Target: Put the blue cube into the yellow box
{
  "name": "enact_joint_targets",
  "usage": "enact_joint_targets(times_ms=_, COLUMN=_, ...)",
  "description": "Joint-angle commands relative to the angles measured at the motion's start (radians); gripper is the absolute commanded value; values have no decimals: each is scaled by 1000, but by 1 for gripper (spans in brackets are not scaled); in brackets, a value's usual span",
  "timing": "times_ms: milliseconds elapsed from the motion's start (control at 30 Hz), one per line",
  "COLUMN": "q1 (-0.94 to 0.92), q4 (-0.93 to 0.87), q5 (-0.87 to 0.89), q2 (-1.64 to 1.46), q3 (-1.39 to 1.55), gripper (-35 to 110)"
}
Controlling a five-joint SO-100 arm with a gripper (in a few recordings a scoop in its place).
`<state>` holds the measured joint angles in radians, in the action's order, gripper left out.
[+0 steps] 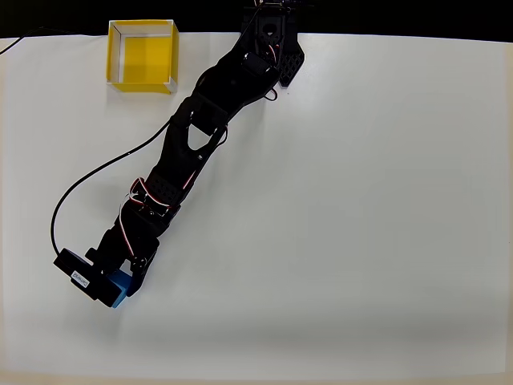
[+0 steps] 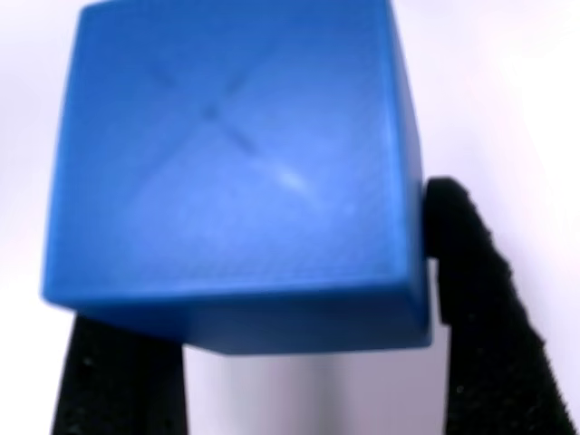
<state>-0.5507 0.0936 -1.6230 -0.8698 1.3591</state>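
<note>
Pincer closed on the blue cube in the wrist view: right finger pressed flat to the cube's right face, left finger showing under its lower left corner. Cube's top face scored with a faint X. Cube sat slightly skewed between the fingers, not square to them.

In the overhead view, pincer low at the left of the white table, arm stretched out diagonally from its base at the top edge. Blue cube peeking out beneath the wrist camera housing. Could not tell whether lifted or resting on the table.

Yellow box well apart, at the table's top left edge, open side up, nothing inside. Black cable looped across the table between pincer and box.

Step judged: grasp made, carry just begun. Next move judged to call for a swing back toward the box, centring over the opening before release. Skewed hold noted as a slip risk.
</note>
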Motion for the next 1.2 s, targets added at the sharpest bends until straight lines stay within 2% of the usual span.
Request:
enact_joint_targets(times_ms=0, q1=-51, q4=-6, q5=0, q2=-399, q3=58, gripper=18)
enact_joint_targets(times_ms=400, q1=-230, q4=-137, q5=41, q2=-831, q3=342, gripper=18)
enact_joint_targets(times_ms=733, q1=-528, q4=-279, q5=71, q2=-1098, q3=614, gripper=18)
enact_joint_targets(times_ms=933, q1=-699, q4=-301, q5=63, q2=-1195, q3=762, gripper=17)
enact_joint_targets(times_ms=1167, q1=-850, q4=-390, q5=52, q2=-1316, q3=887, gripper=17)
